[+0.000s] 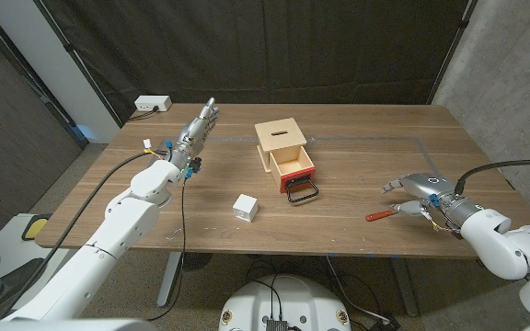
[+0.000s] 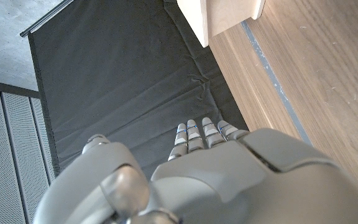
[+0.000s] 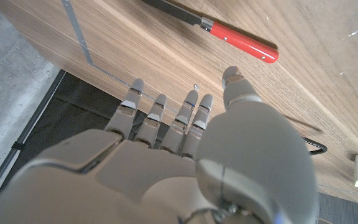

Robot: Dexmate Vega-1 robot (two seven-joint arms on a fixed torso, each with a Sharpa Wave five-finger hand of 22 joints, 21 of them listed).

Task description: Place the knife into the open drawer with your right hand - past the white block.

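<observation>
The knife (image 1: 378, 216) with a red handle (image 3: 241, 45) lies on the table's right side, near the front. My right hand (image 1: 414, 188) hovers just beyond it with fingers stretched out and apart, holding nothing; in the right wrist view the fingertips (image 3: 232, 76) stop short of the handle. The white block (image 1: 246, 207) sits near the front middle. Behind it stands the wooden box (image 1: 281, 138) with its red-lined drawer (image 1: 294, 169) pulled open and a black handle (image 1: 304, 193). My left hand (image 1: 198, 131) is raised at the back left, fingers straight, empty.
A white power strip (image 1: 153, 104) lies at the table's back left corner. A thin tape line (image 1: 421, 142) runs across the right half of the table. A dark curtain (image 2: 135, 81) hangs behind the table. The box's corner (image 2: 222, 15) is seen from the left wrist.
</observation>
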